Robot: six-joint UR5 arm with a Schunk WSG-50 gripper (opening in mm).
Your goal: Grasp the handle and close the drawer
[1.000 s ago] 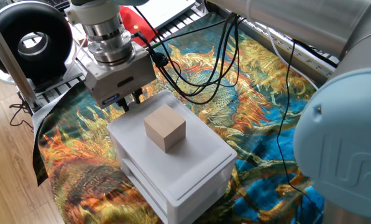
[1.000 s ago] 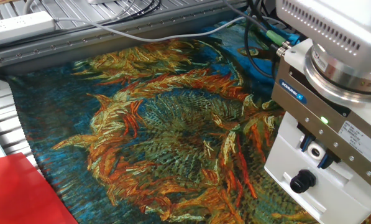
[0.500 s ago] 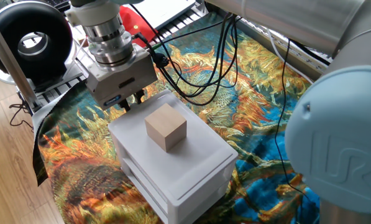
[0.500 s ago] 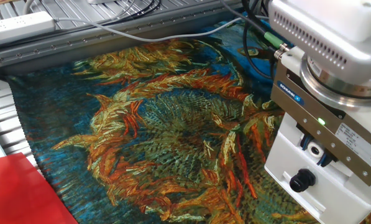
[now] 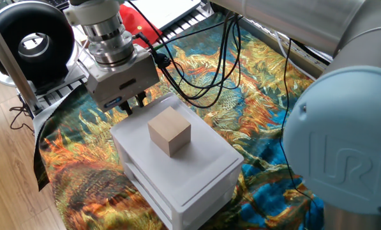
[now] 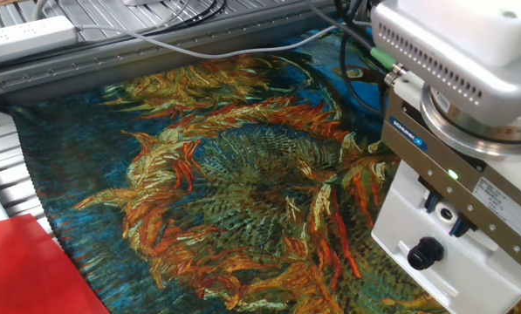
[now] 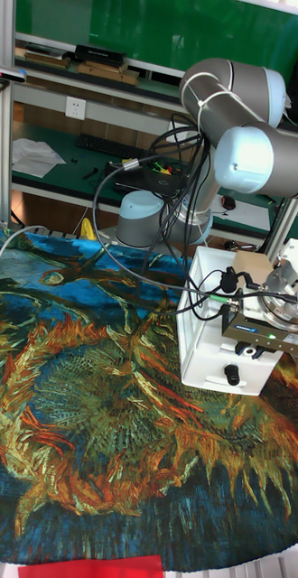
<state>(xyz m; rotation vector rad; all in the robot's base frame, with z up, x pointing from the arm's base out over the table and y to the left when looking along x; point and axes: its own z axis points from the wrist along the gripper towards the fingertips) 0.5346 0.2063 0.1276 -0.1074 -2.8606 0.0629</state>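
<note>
Little has shifted: our hand (image 6: 441,212), grip state unclear, hovers at the drawer (image 5: 177,167) front and could miss its handle.

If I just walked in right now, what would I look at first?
Probably the bright tablecloth, all swirly orange sunflower petals on blue, covering the whole table. Next, the small white cabinet standing on it, with a tan wooden cube sitting on top. Then the big grey robot arm bending over it, its gripper hanging at one end of the cabinet, near the black knob.
</note>
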